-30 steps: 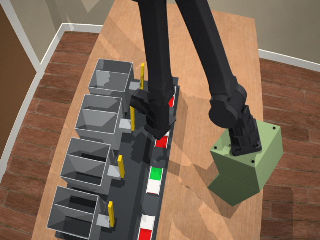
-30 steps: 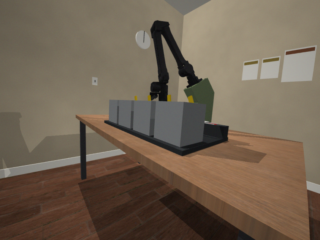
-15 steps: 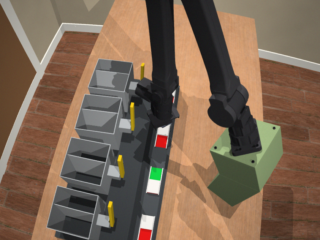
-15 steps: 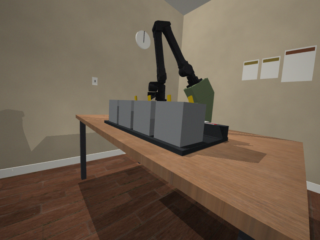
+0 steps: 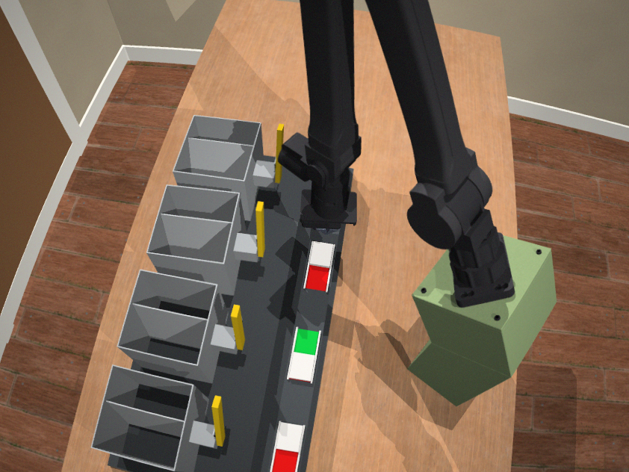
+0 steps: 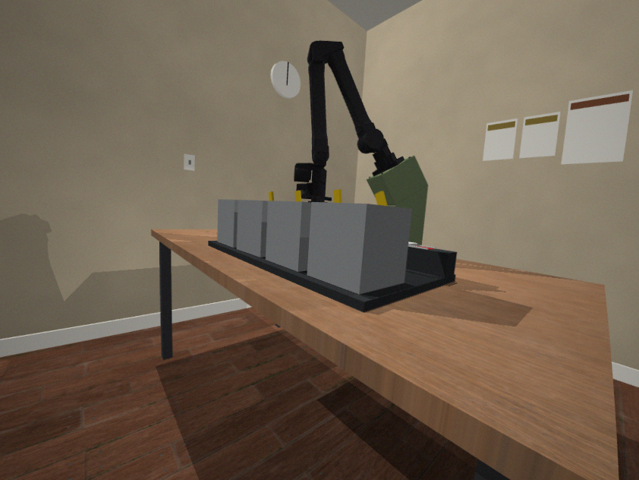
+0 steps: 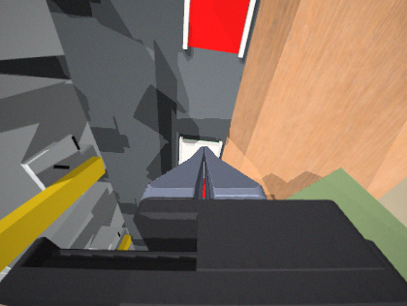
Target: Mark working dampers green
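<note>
We see the black arm (image 5: pixel 330 91) (image 6: pixel 318 108) reaching from its green base (image 5: pixel 525 284) (image 6: pixel 413 201) over the desk (image 6: pixel 464 356) (image 7: pixel 329 63), its gripper (image 5: pixel 326 231) (image 6: pixel 318 197) (image 7: pixel 203 152) pointing down with its fingers pressed together and nothing pinched between them; the fingertips are at the far end of the second slider from the far end of the row, over its white cover (image 5: pixel 320 254) (image 7: pixel 191 149), though we cannot tell whether they touch it; that slider shows red (image 5: pixel 317 278) on its near half; in the wrist view, we can make out the farthest slider's red panel (image 7: pixel 218 24), while the gripper and arm hide that slider from above; the third slider shows green (image 5: pixel 306 341), its white cover (image 5: pixel 301 367) at the near end; the nearest slider shows red (image 5: pixel 284 461), its cover (image 5: pixel 290 437) at the far end; along the opposite side of the dark tray (image 5: pixel 254 365) (image 6: pixel 364 303) (image 7: pixel 121 53), we count four gray dampers, the farthest (image 5: pixel 218 157) (image 6: pixel 225 222), the second (image 5: pixel 195 236) (image 6: pixel 250 227), the third (image 5: pixel 169 325) (image 6: pixel 284 235) and the nearest (image 5: pixel 144 408) (image 6: pixel 335 247), all standing upright in a row, each with a yellow lever on the slider side.

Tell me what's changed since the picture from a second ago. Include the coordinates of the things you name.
The gripper (image 5: pixel 326 231) (image 6: pixel 319 197) (image 7: pixel 203 152) has moved toward the far end of the row. From above, the second-farthest slider's white cover (image 5: pixel 321 254) (image 7: pixel 190 151) is now in plain sight, while the farthest slider is hidden. Nothing was visibly taken hold of. The three nearer sliders' colours, the gray boxes (image 5: pixel 195 238) (image 6: pixel 338 247) and yellow handles (image 5: pixel 260 228) (image 6: pixel 338 196) look unchanged.
</note>
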